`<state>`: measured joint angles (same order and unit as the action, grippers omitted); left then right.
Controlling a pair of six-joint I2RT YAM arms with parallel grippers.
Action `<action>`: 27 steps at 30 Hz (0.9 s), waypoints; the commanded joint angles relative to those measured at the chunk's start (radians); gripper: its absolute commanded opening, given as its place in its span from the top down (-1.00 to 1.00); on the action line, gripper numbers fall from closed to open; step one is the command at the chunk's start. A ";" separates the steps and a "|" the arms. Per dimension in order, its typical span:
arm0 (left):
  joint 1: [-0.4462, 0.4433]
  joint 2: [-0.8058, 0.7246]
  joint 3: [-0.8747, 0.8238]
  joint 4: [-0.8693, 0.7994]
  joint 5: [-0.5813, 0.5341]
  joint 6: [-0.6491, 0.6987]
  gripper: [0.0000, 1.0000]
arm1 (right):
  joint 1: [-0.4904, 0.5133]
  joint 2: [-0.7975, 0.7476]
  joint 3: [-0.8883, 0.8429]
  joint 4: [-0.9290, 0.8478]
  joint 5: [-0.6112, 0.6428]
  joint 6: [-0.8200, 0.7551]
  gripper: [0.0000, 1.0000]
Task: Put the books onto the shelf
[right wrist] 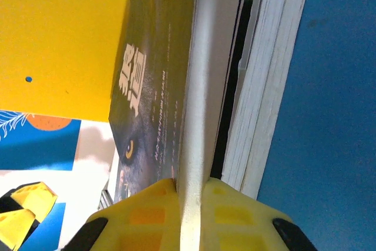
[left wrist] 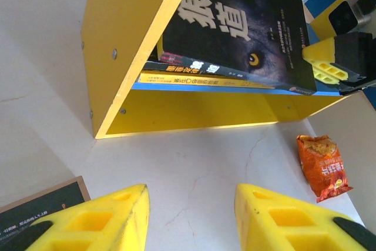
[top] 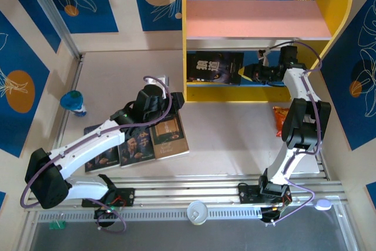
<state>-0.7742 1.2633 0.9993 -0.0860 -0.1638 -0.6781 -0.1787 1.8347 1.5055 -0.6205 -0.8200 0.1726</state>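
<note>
On the blue lower board of the shelf (top: 200, 39) lies the wolf-face book (top: 214, 67), on top of a small stack of other books (left wrist: 194, 70). My right gripper (top: 251, 73) reaches in from the right and is shut on that book's page edge (right wrist: 191, 189). A dark gap separates the wolf-face book from the stack at this end. Three more dark books (top: 169, 136) lie side by side on the table left of centre. My left gripper (left wrist: 191, 216) hovers open over bare table in front of the shelf's left side, holding nothing, with one book's corner (left wrist: 41, 204) just to its left.
An orange snack packet (top: 281, 119) lies on the table by the right arm, also seen in the left wrist view (left wrist: 322, 166). A blue-green object (top: 74, 103) stands at the far left. A white round lid (top: 197, 211) rests on the near rail. Walls close in on three sides.
</note>
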 commanded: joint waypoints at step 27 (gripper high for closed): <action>0.017 -0.013 0.017 0.013 0.023 0.018 0.14 | 0.068 0.074 0.110 0.040 0.183 0.099 0.31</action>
<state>-0.7715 1.2633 0.9993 -0.0864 -0.1566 -0.6773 -0.1226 1.9030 1.5845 -0.5938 -0.6674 0.2451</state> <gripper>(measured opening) 0.428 0.346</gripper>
